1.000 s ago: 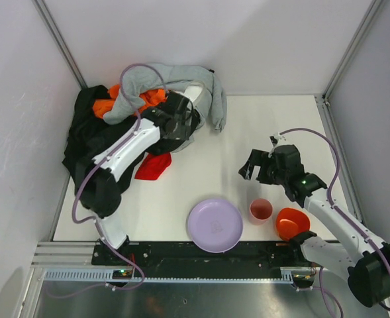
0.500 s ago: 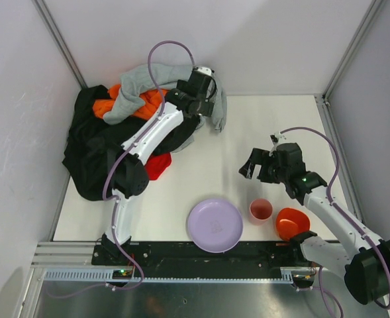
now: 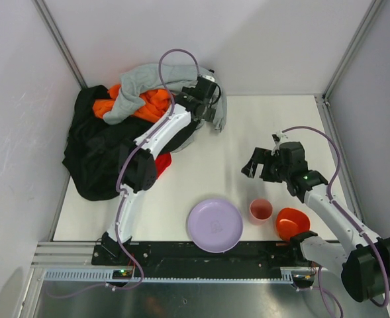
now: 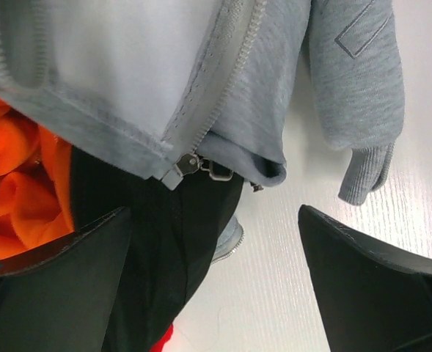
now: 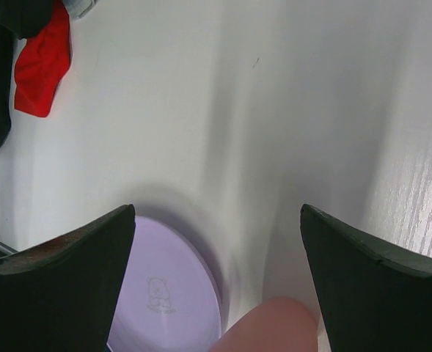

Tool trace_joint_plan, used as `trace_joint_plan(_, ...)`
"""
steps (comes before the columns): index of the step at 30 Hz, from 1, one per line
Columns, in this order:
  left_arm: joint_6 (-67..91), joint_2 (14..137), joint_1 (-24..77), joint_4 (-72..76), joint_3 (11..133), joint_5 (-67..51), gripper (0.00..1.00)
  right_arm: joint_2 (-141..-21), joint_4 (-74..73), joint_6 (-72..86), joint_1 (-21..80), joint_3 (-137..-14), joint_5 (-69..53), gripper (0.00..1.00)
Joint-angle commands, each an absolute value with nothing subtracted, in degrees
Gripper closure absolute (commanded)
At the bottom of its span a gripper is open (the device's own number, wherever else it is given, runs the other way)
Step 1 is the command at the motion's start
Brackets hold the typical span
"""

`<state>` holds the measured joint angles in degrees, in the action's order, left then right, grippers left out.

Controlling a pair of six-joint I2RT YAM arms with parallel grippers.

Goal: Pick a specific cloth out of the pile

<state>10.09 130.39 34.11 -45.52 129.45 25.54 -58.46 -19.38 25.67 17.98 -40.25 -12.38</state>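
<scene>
Left gripper (image 4: 214, 246) has its fingers spread wide with nothing between them, hanging over the zipper (image 4: 195, 164) of the light gray sweatshirt (image 3: 142, 81) at the pile's far right edge. The orange garment (image 3: 152, 99) and the big black garment (image 3: 94, 154) sit just beside it. Right gripper (image 3: 257, 165) is wide open and empty too, over bare table (image 3: 208, 142), with a pink cup (image 3: 261, 210), orange bowl (image 3: 292, 222) and purple plate (image 3: 214, 225) nearer the bases. The red cloth (image 5: 42, 64) lies flat on the table against the black garment's near edge. From above, the left arm's elbow hides most of it. In the right wrist view its long side runs top to bottom, slightly tilted.
</scene>
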Motion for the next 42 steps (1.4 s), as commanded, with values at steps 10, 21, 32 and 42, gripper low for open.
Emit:
trace_joint_plan(10, 12.3, 141.12, 33.23, -42.67, 139.87, 27.06, 0.0, -62.17, -18.16, 22.87, 17.08, -42.86, -14.27, 0.01)
trace_joint_plan(21, 15.11, 146.07, 30.33, -39.82, 140.18, 26.57, 0.06, -67.28, -16.74, 23.19, 17.04, -42.89, -16.79, 0.01)
trace_joint_plan(32, 13.16, 145.7, 30.06, -38.03, 139.07, 25.4, 0.78, -69.25, -15.52, 24.07, 17.58, -42.89, -17.26, 0.01)
trace_joint_plan(42, 13.32, 140.24, 30.1, -37.12, 135.53, 21.48, 0.99, -68.26, -16.31, 23.99, 17.8, -42.88, -16.58, 0.01)
